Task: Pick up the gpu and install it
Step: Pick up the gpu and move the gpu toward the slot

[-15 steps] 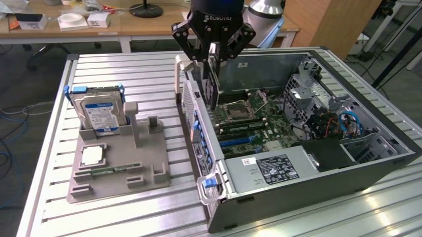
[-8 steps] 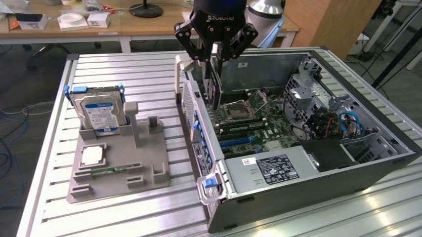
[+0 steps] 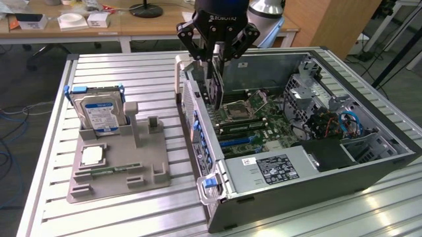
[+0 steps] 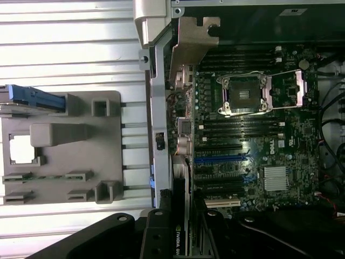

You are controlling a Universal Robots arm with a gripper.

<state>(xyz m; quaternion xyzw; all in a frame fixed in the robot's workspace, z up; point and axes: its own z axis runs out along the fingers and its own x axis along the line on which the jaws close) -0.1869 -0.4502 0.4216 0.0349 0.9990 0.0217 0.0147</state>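
Right now the claw (image 3: pixel 216 59) hangs over the open computer case (image 3: pixel 369 163). Its fingers are partly closed, pinching the top of the gpu (image 3: pixel 215 89). The card hangs straight down from the grip inside the case, close to the rear wall. Its lower end is just beside the processor socket (image 3: pixel 236 111) and clear of the motherboard (image 3: pixel 270 123). In the wrist view the card's dark face (image 4: pixel 179 240) shows between the black fingers.

I judge that picking up is done and installing is in hand, as the card is carried above the board and not seated. The expansion slots (image 3: pixel 238 141), the blue one among them, lie toward five o'clock from the card in the exterior view.

Seating calls for the card's contact edge to run parallel to a slot and directly above it. The silver bracket must face the rear wall, and the press must go straight down. Whether the card is turned that way I cannot tell.

On the counter (image 3: pixel 132 69) toward nine o'clock, the grey holder (image 3: pixel 118 173) carries the hard drive (image 3: pixel 99 111).
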